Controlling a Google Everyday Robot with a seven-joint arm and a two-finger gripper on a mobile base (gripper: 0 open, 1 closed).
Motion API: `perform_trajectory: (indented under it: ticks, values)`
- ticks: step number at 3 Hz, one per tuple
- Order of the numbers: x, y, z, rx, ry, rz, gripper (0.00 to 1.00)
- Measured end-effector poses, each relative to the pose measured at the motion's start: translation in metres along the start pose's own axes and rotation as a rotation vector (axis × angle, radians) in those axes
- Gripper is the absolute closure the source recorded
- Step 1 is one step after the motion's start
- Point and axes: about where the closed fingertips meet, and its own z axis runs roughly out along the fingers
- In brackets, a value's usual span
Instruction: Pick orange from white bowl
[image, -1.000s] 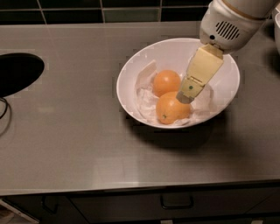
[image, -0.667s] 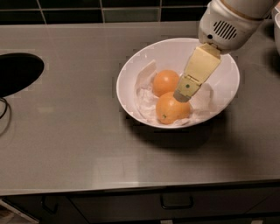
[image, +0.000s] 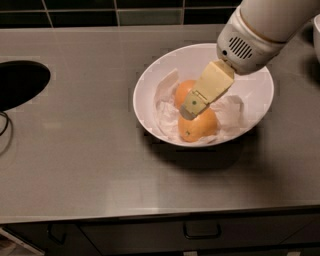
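The white bowl (image: 150, 85) stands on the grey counter, right of the middle. It holds two oranges on crumpled white paper (image: 232, 107). The orange (image: 200, 129), deeper in colour with a small dark dot, lies at the bowl's near side. A paler orange (image: 182, 91) lies behind it. My gripper (image: 190, 111) reaches down into the bowl from the upper right. Its yellowish tip sits at the top of the dotted orange, between the two fruits, and hides part of each.
A dark round opening (image: 20, 82) is cut into the counter at the far left, with a thin cable (image: 5, 131) below it. Part of a white object (image: 316, 30) shows at the top right. A drawer handle (image: 202, 231) sits below the counter's front edge.
The gripper's tip has moved left inside the bowl, from the right side of the dotted orange to its top. Bowl and oranges have not moved.
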Motion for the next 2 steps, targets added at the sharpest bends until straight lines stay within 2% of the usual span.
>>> perform_trajectory:
  ticks: [1, 2]
  values:
    - [0.000, 0.000, 0.000, 0.000, 0.000, 0.000, 0.00]
    - [0.000, 0.005, 0.013, 0.017, 0.033, 0.001, 0.00]
